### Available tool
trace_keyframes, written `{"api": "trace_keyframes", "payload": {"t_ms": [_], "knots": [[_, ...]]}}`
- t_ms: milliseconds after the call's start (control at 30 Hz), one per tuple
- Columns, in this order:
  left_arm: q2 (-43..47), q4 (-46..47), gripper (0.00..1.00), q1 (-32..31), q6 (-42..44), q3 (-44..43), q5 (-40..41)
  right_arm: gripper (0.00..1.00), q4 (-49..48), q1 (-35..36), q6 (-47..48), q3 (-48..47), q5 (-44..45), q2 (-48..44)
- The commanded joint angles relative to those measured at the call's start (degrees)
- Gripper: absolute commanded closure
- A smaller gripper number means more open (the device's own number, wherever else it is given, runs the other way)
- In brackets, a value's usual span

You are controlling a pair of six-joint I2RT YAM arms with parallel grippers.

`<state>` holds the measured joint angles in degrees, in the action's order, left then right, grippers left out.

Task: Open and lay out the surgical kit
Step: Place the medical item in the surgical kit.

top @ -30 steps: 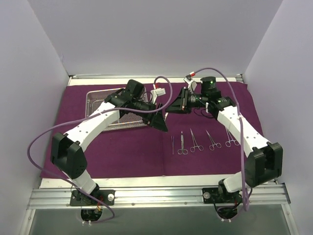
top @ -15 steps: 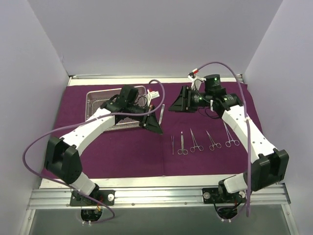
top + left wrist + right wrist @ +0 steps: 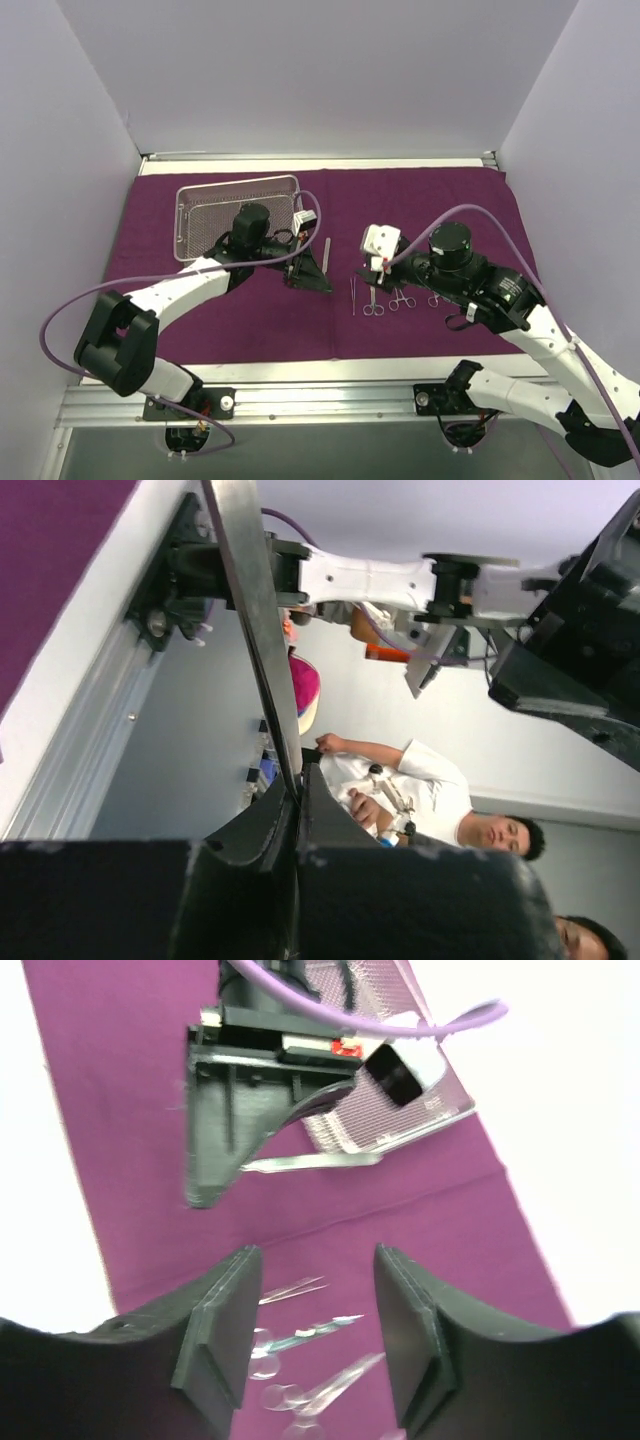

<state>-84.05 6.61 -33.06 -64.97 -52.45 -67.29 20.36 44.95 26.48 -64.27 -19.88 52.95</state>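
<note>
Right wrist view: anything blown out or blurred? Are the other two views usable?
Right wrist: bare table beside the purple cloth clips to white; the laid-out instruments at the bottom are smeared. Left wrist: its own fingers are a near-black, soft mass; the held steel instrument stands dark against a bright background. Top external: even light, sharp, only soft shadows.
</note>
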Motion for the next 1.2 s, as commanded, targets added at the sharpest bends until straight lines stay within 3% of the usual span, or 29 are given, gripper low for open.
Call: {"api": "trace_keyframes", "payload": {"t_ms": [0, 100, 300, 767, 1167], "knots": [[2.93, 21.5, 0.98, -1.04, -15.25, 2.51, -3.46, 0.56, -0.34, 1.89, 18.41, -1.37, 5.29, 3.29], [3.1, 25.45, 0.98, -1.48, -18.85, 5.24, -3.82, 0.61, 0.21, 3.56, 23.69, -2.35, 5.9, 6.55], [4.25, 30.56, 0.98, -2.27, -21.16, 7.09, -4.69, 0.57, -2.6, 6.03, 34.77, 0.02, 8.98, 8.48], [3.01, 37.86, 0.98, -4.29, -26.08, 7.45, -4.78, 0.57, -4.37, 9.98, 42.78, 1.43, 9.33, 9.72], [1.52, 40.67, 0.98, -5.0, -28.11, 6.74, -4.7, 0.8, -5.33, 11.92, 45.5, 3.97, 9.51, 8.49]]}}
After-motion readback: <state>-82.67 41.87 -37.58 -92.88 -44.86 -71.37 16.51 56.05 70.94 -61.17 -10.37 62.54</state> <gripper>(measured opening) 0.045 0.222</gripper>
